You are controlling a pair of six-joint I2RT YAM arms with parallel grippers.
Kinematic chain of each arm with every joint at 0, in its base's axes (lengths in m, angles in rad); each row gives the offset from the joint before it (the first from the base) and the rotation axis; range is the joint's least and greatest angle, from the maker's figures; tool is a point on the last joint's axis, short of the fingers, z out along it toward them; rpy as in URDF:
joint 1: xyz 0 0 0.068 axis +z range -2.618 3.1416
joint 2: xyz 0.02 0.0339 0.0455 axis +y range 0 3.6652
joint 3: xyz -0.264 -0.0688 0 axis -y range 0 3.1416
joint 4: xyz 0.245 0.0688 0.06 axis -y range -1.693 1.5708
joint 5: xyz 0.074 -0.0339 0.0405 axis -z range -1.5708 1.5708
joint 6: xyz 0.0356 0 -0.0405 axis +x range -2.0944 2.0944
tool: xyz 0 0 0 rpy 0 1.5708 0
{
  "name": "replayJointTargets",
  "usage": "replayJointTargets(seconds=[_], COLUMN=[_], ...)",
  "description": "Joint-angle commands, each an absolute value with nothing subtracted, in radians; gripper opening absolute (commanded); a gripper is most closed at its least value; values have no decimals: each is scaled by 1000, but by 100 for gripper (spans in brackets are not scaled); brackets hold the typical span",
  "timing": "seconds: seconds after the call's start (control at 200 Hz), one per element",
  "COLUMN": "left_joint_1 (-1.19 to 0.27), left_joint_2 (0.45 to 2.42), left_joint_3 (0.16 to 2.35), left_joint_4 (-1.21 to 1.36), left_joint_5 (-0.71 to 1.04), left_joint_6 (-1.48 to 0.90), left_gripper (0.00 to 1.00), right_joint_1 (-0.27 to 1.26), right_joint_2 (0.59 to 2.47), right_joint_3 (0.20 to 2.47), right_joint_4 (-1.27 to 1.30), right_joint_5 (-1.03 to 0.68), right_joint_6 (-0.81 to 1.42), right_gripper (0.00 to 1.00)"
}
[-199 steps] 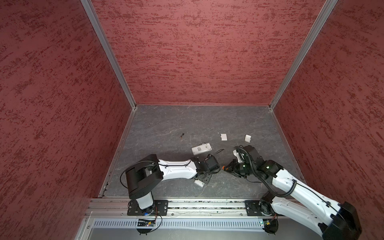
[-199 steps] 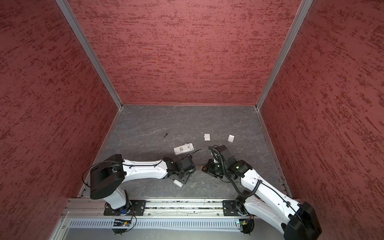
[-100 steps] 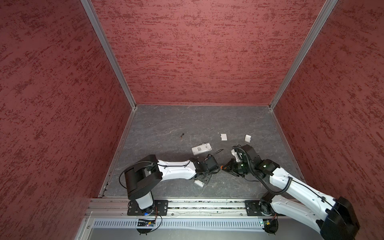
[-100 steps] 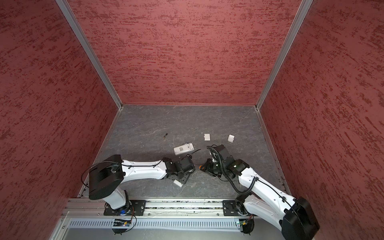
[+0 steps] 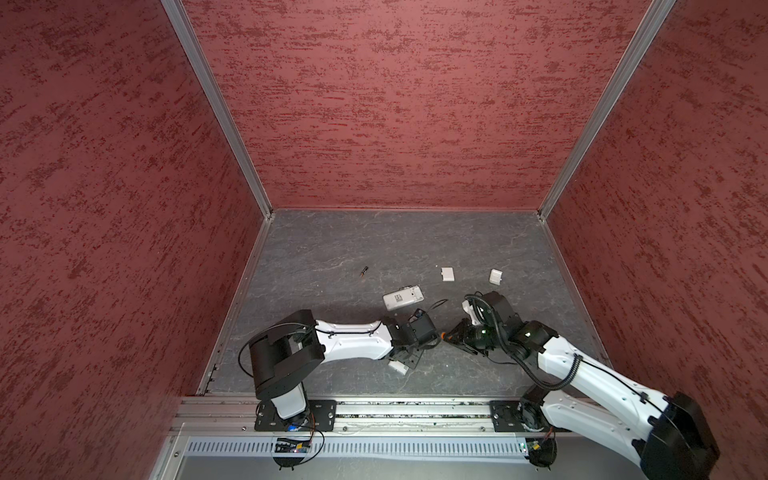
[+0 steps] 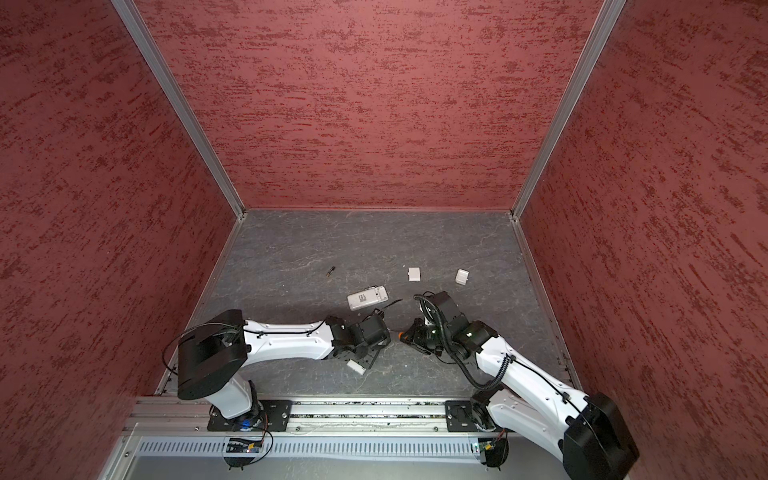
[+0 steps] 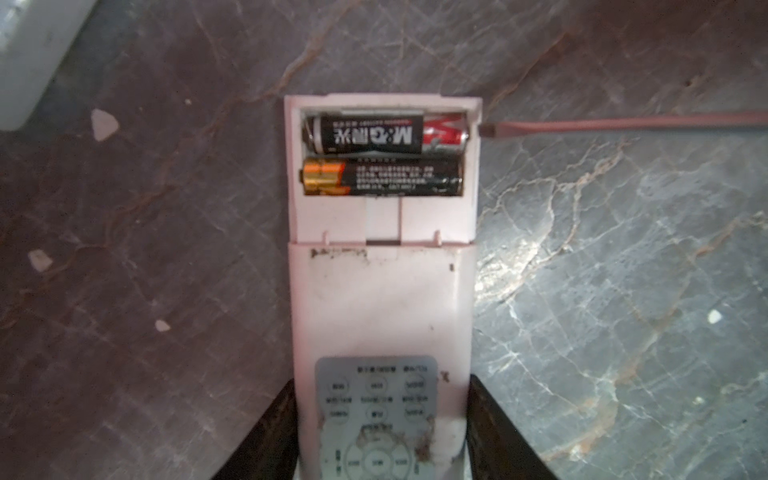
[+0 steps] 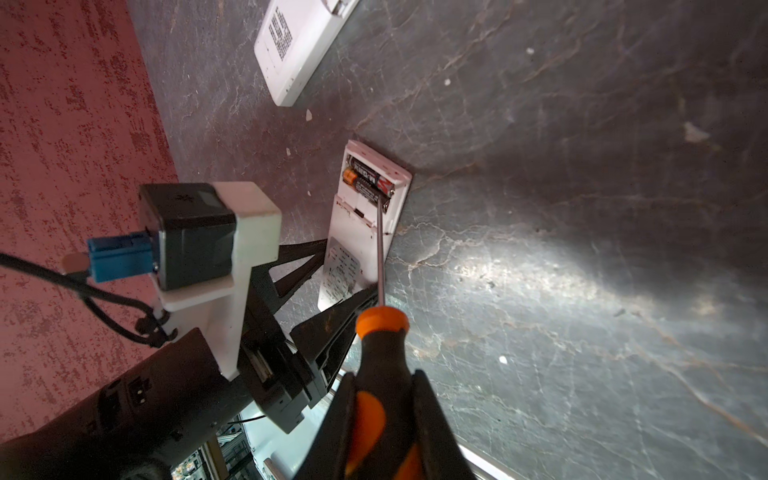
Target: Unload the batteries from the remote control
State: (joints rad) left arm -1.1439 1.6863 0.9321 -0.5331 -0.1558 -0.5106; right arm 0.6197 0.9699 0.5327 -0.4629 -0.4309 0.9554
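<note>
My left gripper (image 7: pixel 380 436) is shut on the button end of a white remote control (image 7: pixel 380 299) lying on the floor. Its compartment is uncovered, and two batteries (image 7: pixel 386 135) (image 7: pixel 382 178) lie in it side by side. My right gripper (image 8: pixel 384 415) is shut on the handle of an orange-and-black screwdriver (image 8: pixel 380 345). The blade tip (image 7: pixel 488 129) is at the outer side wall of the compartment, level with the far battery's end. In both top views the two grippers (image 5: pixel 409 359) (image 5: pixel 455 334) face each other near the front of the floor.
A second white remote (image 5: pixel 403 297) lies just behind the left gripper. A loose battery (image 5: pixel 364 271) lies further back on the left. Two small white covers (image 5: pixel 447 274) (image 5: pixel 496 276) lie behind the right arm. Red walls enclose the grey floor (image 5: pixel 395 241).
My right gripper has crept slightly left with the screwdriver, toward the held remote. The left arm and remote have stayed put.
</note>
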Motion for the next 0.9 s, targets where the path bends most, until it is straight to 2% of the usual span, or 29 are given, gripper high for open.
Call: replayJointTargets(seconds=[0.0,0.376,0.646,0.897], left_joint_1=[-1157,-1161,-1166,-1169], left_joint_2=[1701,1701,1713,1712], left_joint_3=[913,912,919,916], left_joint_4=[-535,-538,-531,-532], left_joint_5=[-107,-106,-101,-100], left_joint_6=[-531,-535,-538,-540], left_gripper=[46,45,44,44], right_joint_1=[614,614,614,614], right_joint_2=[966,966,921,931], right_joint_3=[512,479,519,526], right_joint_4=[-434,-396,-488,-474], right_joint_5=[-442,-445,-425,-425], right_joint_6=[979,994,983,981], right_gripper=[0,0,0,0])
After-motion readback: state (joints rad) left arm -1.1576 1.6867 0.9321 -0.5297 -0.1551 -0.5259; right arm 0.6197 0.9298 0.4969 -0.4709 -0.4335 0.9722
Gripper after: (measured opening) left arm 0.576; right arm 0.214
